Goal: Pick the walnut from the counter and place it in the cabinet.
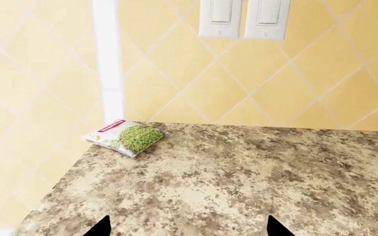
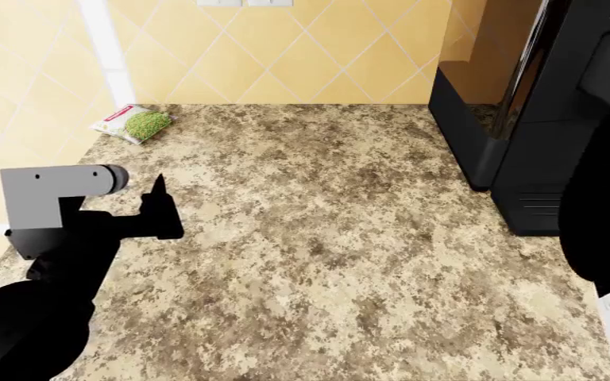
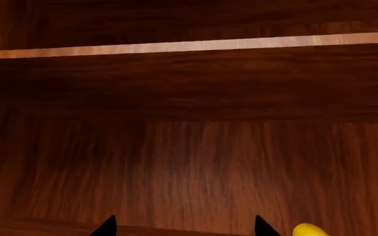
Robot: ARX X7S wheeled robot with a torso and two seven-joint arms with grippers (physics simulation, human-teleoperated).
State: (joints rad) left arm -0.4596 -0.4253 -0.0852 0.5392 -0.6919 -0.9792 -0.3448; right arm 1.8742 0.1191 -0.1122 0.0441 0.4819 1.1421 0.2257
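Observation:
The walnut is out of view in all three views. The speckled granite counter [image 2: 326, 238] fills the head view. My left gripper [image 1: 187, 227] hovers low over the counter [image 1: 241, 172] near its left end, open, with only bare stone between its two black tips. My left arm [image 2: 61, 238] shows at the left of the head view. My right gripper [image 3: 182, 226] is inside the dark wooden cabinet [image 3: 189, 162], open, with nothing showing between its tips. A shelf edge [image 3: 189, 45] runs across above it.
A white packet of green peas [image 1: 126, 137] lies at the counter's far left corner [image 2: 133, 123] by the tiled wall. Two wall switches [image 1: 245, 18] sit above the counter. A black appliance [image 2: 538, 103] stands at the counter's right end. A yellow object [image 3: 309, 230] lies in the cabinet beside my right gripper.

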